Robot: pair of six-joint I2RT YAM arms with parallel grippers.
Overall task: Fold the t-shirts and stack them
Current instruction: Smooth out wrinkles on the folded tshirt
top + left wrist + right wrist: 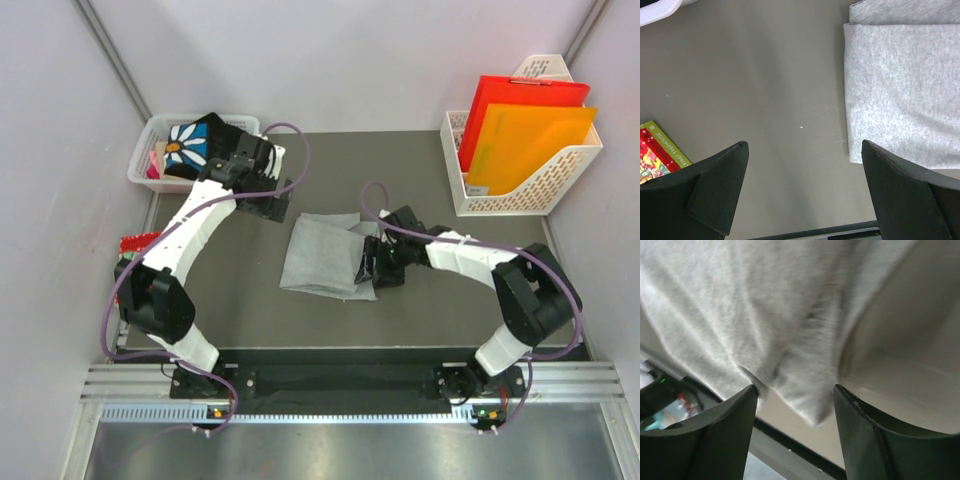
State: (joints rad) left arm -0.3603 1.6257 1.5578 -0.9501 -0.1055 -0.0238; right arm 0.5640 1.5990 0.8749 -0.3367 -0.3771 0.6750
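Observation:
The light heather-grey t-shirt (322,256) lies folded flat at the table's middle; it also shows in the left wrist view (900,95). The black t-shirt with the white daisy (195,143) lies bunched in a white basket (150,135) at the back left. My left gripper (268,205) (804,144) is open and empty over bare table, just left of the grey shirt. My right gripper (366,266) (795,387) is open at the grey shirt's right edge. A rumpled corner of grey cloth (810,405) hangs between its fingers, brushing the left fingertip (747,395).
A white file rack (545,185) with red and orange folders stands at the back right. A small red patterned packet (135,243) (657,152) lies at the table's left edge. Walls close in on the left, the back and the right.

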